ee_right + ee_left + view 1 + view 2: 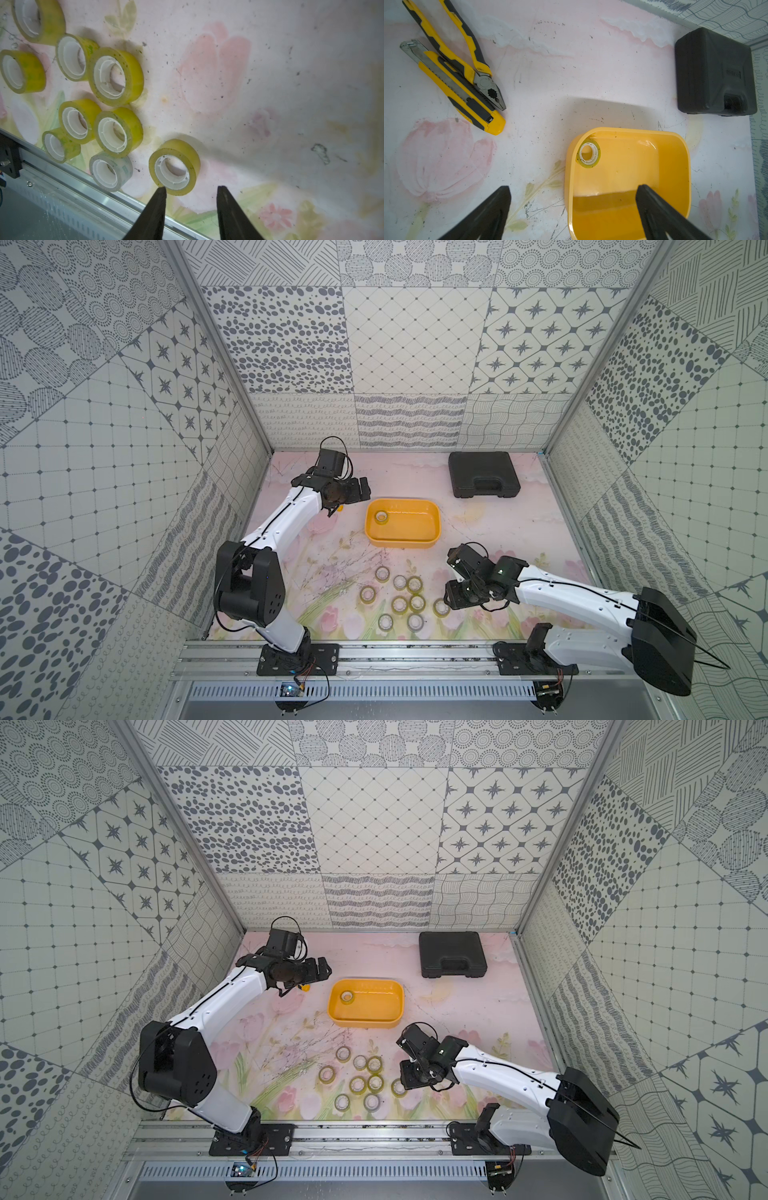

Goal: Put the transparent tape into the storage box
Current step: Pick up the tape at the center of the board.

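The storage box is a shallow yellow tub at mid-table, with one transparent tape roll lying flat in its left far corner. Several more tape rolls lie in a cluster near the table's front edge. My left gripper hangs open and holds nothing above the box's left end. My right gripper is open low over the table. One fingertip overlaps the rim of the rightmost roll, and nothing lies between the jaws.
A shut black hard case sits at the back right. Yellow-handled pliers and a yellow utility knife lie under the left arm, left of the box. An aluminium rail runs along the front edge, close to the rolls.
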Controlling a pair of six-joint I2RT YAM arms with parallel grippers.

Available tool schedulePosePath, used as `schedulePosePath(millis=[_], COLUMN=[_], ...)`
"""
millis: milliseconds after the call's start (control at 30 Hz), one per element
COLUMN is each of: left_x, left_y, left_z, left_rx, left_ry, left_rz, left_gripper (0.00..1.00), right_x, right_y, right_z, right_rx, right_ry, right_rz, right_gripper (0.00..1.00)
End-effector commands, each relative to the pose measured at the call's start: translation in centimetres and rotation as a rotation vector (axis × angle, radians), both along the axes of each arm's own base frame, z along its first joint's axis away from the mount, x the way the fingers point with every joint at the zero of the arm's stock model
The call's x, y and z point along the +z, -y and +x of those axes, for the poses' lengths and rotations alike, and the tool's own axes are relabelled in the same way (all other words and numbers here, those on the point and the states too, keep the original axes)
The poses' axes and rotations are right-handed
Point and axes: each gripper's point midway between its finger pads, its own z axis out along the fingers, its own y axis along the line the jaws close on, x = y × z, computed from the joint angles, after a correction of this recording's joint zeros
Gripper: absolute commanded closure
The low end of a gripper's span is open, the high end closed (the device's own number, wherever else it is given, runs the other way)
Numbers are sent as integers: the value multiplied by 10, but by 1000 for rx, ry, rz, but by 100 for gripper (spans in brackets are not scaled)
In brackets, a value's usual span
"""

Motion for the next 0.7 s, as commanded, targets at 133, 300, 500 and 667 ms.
schedulePosePath(millis=[133,300,500,667], left_x=[7,8,9,10], left_y=[6,6,7,7], left_z=[5,5,5,4], left_rx=[-17,-20,-26,-27], left_ry=[24,26,28,32], left_rz=[-34,-37,-41,-38], left_gripper=[1,1,1,1], right_x=[-5,-11,-20,-25], right_y=[-6,-7,-10,-8], right_z=[3,5,4,6], right_rx=[-4,-23,-15,-31], right_ry=[17,14,0,0], right_rz=[-25,-48,-80,-106], right_gripper=[56,56,56,57])
